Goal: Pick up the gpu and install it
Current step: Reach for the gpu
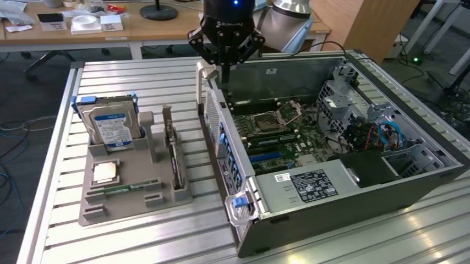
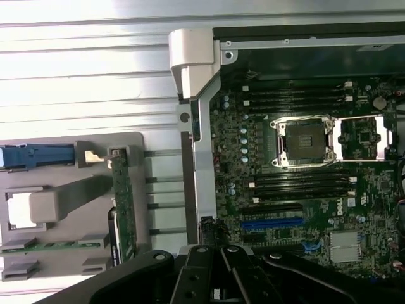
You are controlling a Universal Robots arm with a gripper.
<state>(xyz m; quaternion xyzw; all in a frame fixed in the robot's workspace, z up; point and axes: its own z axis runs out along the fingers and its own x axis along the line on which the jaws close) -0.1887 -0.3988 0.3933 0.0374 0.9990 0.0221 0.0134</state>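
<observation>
The gpu (image 1: 173,154) stands on edge in a slot of the grey holder tray (image 1: 118,206), left of the open computer case (image 1: 382,181) in the exterior view. Its pale bracket points up at the far end. In the wrist view the gpu (image 2: 123,209) shows as a thin green-edged card. My gripper (image 1: 224,78) hangs shut and empty over the case's left wall, to the exterior view's right of the gpu and apart from it. The wrist view has the gripper (image 2: 212,253) above that wall, near the blue slot (image 2: 272,223).
A silver hard drive (image 1: 110,127) with a blue-white label stands upright in the tray. A processor chip (image 1: 107,172) and a green memory stick (image 1: 129,188) lie in the tray too. The case's pale latch (image 1: 208,71) rises beside the gripper. Slatted table (image 1: 132,77) surrounds both.
</observation>
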